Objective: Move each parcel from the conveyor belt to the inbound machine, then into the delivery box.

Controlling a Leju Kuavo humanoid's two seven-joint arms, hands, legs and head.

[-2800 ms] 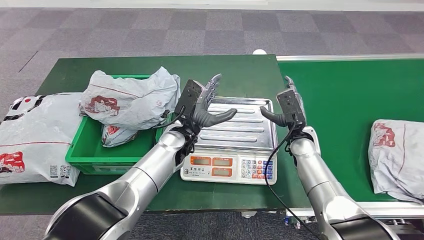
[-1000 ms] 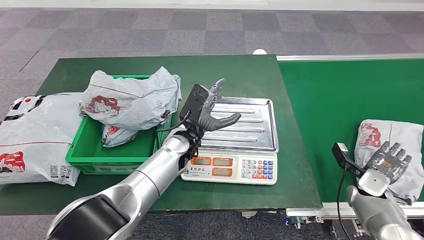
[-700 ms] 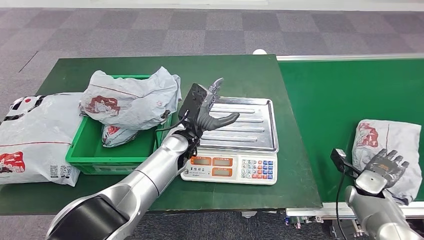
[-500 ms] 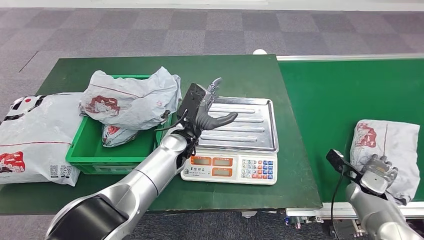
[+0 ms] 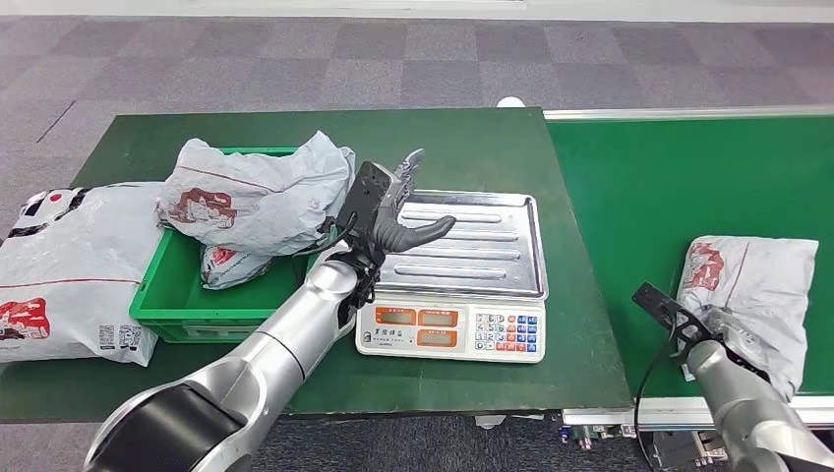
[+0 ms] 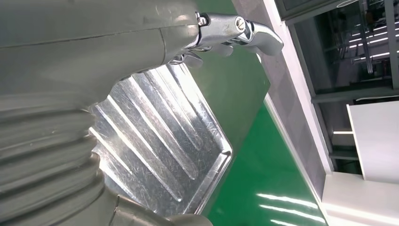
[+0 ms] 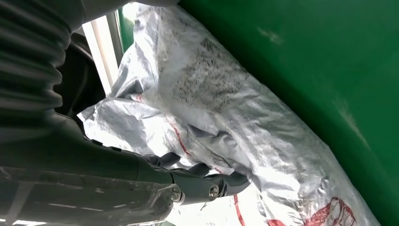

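Now pickup step: right hand (image 5: 716, 329) clamped on parcel (image 5: 762, 285) on conveyor belt (image 5: 679, 187); left hand (image 5: 393, 211) spread, empty; next, likely carry to scale (image 5: 472, 265).

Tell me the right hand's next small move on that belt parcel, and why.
Probably close the right hand firmly and lift: its fingers already press into the parcel on the belt, and the scale tray is bare beside the open left hand.

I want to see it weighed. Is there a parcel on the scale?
No, the scale's metal tray is bare; the left hand hovers over it.
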